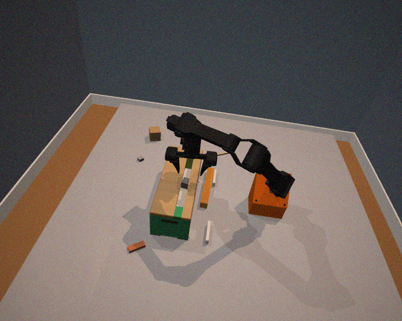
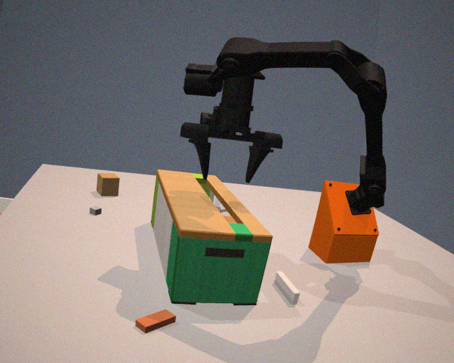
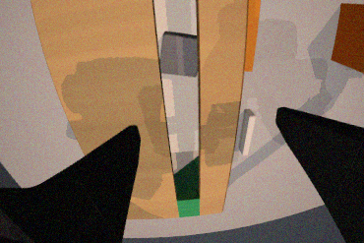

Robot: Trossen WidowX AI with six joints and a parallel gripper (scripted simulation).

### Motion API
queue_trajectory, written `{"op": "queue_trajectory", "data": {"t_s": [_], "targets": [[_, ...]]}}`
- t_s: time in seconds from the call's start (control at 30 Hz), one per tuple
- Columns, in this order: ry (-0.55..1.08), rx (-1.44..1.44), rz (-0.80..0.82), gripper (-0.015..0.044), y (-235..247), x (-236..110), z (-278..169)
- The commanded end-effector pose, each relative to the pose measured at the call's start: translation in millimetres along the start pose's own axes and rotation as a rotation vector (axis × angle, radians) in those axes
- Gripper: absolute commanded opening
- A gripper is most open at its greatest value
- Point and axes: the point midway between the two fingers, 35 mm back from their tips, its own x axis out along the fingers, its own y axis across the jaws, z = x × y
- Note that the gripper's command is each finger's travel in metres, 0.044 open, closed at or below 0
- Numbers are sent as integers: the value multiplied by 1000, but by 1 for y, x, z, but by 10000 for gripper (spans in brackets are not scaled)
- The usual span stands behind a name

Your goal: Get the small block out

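Spread wide and holding nothing, my gripper point(image 2: 226, 166) hangs above the far end of the box point(image 2: 215, 269), the end away from its green face. From the exterior view one fingertip point(image 2: 204, 172) sits right at the box's slotted tan lid, near the light green patch, while the other finger points down past the lid's edge, off to the side toward my orange pedestal point(image 2: 342, 242).

My wrist view gives what that one lacks: straight down through the slot I see the small grey block point(image 3: 180, 53) resting on the pale shelf inside the box, about midway along the slot, with a green patch at the slot's near end. Both dark fingers frame the lower corners, well apart from the block.

The top view shows the long orange bar point(image 1: 207, 187) lying flat on the table just beside the box, between it and the pedestal. Around the box lie a white stick point(image 2: 286, 287), a red brick point(image 2: 155, 321), a brown cube point(image 2: 107, 184) and a tiny grey cube point(image 2: 95, 210).
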Motion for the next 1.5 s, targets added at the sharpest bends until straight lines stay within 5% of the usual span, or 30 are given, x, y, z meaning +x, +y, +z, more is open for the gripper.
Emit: {"op": "queue_trajectory", "data": {"t_s": [0.0, 1.47], "targets": [[187, 40, 6, 400, -31, 2, 56], [246, 39, 30, 400, -37, 54, 73]]}}
